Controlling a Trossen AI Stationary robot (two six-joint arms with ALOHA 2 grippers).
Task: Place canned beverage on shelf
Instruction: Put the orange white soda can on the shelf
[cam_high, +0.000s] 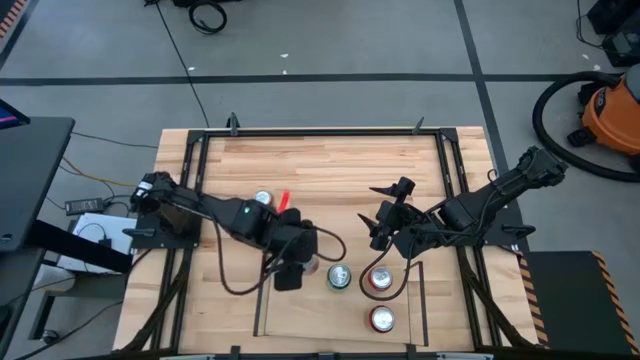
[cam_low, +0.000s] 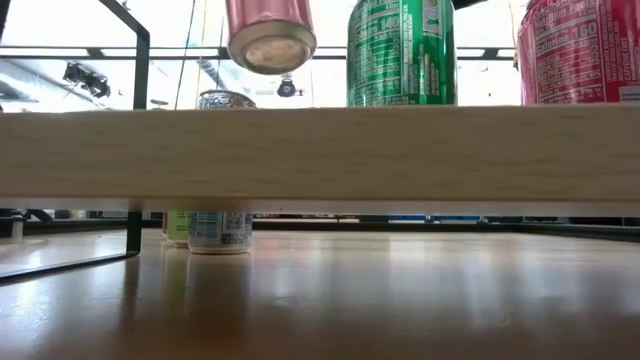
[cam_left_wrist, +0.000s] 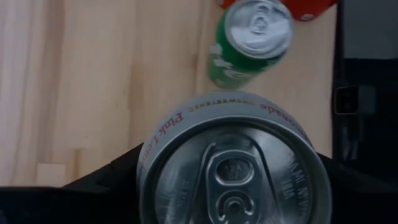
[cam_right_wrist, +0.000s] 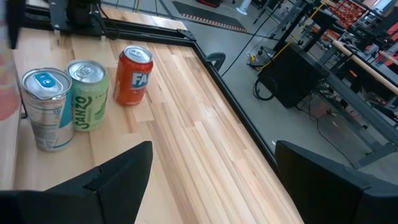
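Pink lemonade can (cam_left_wrist: 231, 163) upright above light-wood shelf (cam_low: 320, 150), beside green can (cam_left_wrist: 249, 43).

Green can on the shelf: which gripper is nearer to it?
Left. The left gripper, holding a pink can, hangs just beside the green can; the right gripper sits farther off, open.

"Pink Lemonade" on silver can rim (cam_left_wrist: 231, 163), "FA" on orange can (cam_right_wrist: 133, 75)

Shelf (cam_high: 300, 322) left half bare; green can (cam_high: 340, 277) and two red cans (cam_high: 380, 281) block its right half. Tabletop (cam_high: 330, 165) far edge open.
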